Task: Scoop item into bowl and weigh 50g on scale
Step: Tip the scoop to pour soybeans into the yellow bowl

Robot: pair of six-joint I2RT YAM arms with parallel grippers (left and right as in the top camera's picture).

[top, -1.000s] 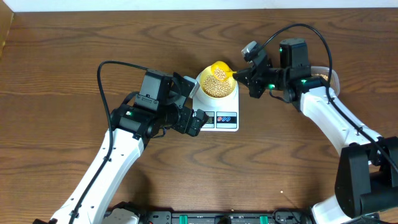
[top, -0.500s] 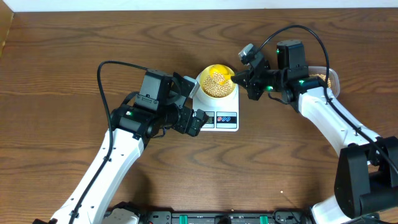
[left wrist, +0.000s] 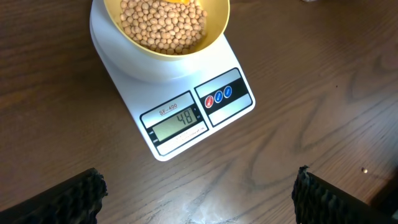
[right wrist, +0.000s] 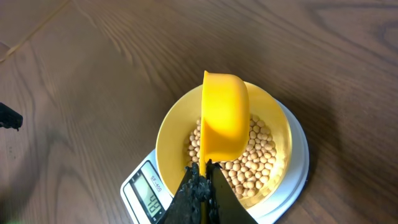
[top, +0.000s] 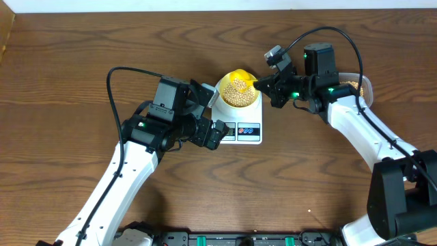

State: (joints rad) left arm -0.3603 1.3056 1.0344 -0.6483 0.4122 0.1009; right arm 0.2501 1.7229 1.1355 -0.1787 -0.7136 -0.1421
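Hanging over the bowl (right wrist: 166, 134) in the middle of the right wrist view, the yellow measuring spoon (right wrist: 224, 115) is turned so that its smooth outer wall faces the camera, and its inside cannot be seen. The right gripper (right wrist: 202, 190), at the bottom centre of that view, has its fingers pressed together on the spoon's thin handle. The beans (right wrist: 261, 155) lie piled in the pale yellow bowl, filling its floor beneath and to the right of the spoon. The bowl stands on the round platform of the white scale (left wrist: 134, 74), which sits at the centre of the overhead view on the brown wooden table (top: 68, 55). In the left wrist view the scale's grey display (left wrist: 177, 119) reads 48, with 3 small round buttons (left wrist: 218, 97), 1 red and 2 blue, just to its right. The left gripper (left wrist: 198, 186) hovers near the display end of the scale, its dark fingers spread wide apart at the lower left and lower right corners of the frame, gripping nothing and touching neither scale nor bowl.
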